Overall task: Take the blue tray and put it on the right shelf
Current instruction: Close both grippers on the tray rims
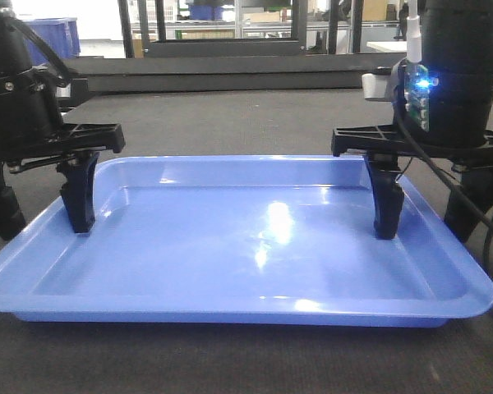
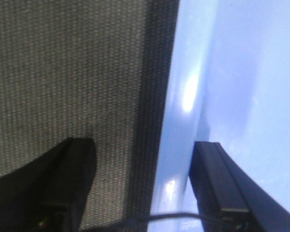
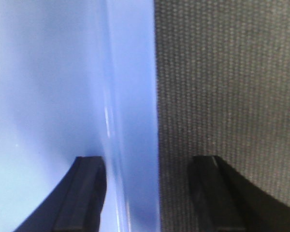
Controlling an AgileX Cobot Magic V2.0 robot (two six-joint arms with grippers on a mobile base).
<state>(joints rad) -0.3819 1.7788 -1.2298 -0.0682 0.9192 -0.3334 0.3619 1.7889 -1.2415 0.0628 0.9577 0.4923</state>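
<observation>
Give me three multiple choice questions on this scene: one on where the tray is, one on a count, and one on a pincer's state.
1. Where does the blue tray lie?
A. on a steel shelf
B. on the dark woven mat
C. inside a deep bin

2. How many pincers straddle its rim?
A. none
B. one
C. two

3. The left pincer is:
A. open
B. shut on the rim
C. holding a cup

Answers:
1 B: in the front view the tray rests flat on the mat.
2 C: the left pincer and the right pincer each have one finger inside the tray and one outside it.
3 A: its wrist view shows a wide gap between the fingers, with the rim running through it.
</observation>
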